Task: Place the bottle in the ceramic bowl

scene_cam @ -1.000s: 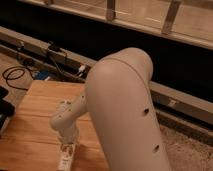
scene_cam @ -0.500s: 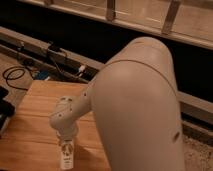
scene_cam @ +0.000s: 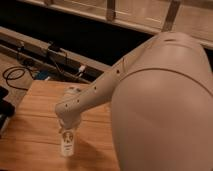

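Note:
A small white bottle (scene_cam: pixel 66 146) with a pale label stands upright over the wooden table (scene_cam: pixel 30 125), near its front edge. My gripper (scene_cam: pixel 67 134) comes down onto it from above, at the end of the white forearm that runs from the upper right. The gripper is shut on the top of the bottle. The arm's large white shell fills the right half of the view. The ceramic bowl is out of view.
A dark object (scene_cam: pixel 4 107) lies at the table's left edge. Black cables (scene_cam: pixel 17 75) coil on the floor beyond the table's far left corner. A low ledge with connectors (scene_cam: pixel 55 52) runs behind the table.
The gripper has closed on the bottle's top. The arm's shell has swung further right and nearer the camera, and the bottle now sits a little higher in view.

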### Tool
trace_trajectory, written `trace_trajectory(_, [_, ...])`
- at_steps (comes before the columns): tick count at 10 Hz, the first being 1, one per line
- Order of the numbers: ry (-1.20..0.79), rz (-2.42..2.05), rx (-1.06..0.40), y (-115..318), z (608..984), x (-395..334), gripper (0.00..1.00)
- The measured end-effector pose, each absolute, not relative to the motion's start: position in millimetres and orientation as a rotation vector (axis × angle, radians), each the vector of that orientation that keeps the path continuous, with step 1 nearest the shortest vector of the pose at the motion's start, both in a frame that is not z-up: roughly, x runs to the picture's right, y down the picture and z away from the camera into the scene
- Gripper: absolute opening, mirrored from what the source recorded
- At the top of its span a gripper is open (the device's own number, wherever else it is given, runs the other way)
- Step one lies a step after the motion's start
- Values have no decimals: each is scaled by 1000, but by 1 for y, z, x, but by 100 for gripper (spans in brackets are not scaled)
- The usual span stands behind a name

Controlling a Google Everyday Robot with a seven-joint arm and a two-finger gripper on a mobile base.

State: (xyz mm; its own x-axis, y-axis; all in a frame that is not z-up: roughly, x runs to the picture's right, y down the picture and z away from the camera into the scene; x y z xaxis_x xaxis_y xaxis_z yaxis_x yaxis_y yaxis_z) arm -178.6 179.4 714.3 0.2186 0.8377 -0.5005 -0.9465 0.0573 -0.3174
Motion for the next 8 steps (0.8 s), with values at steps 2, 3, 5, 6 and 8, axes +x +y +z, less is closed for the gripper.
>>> trace_trajectory(2, [139,1381,-636,127,725,-168,0])
trace_trajectory(3, [103,1395,-634,100,730,-159,0])
trace_trajectory(5, [52,1411,-626,64,735,-143,0])
trace_trajectory(6, [41,1411,-625,58,736,-142,0])
trace_trajectory(8, [42,1411,-625,57,737,-140,0])
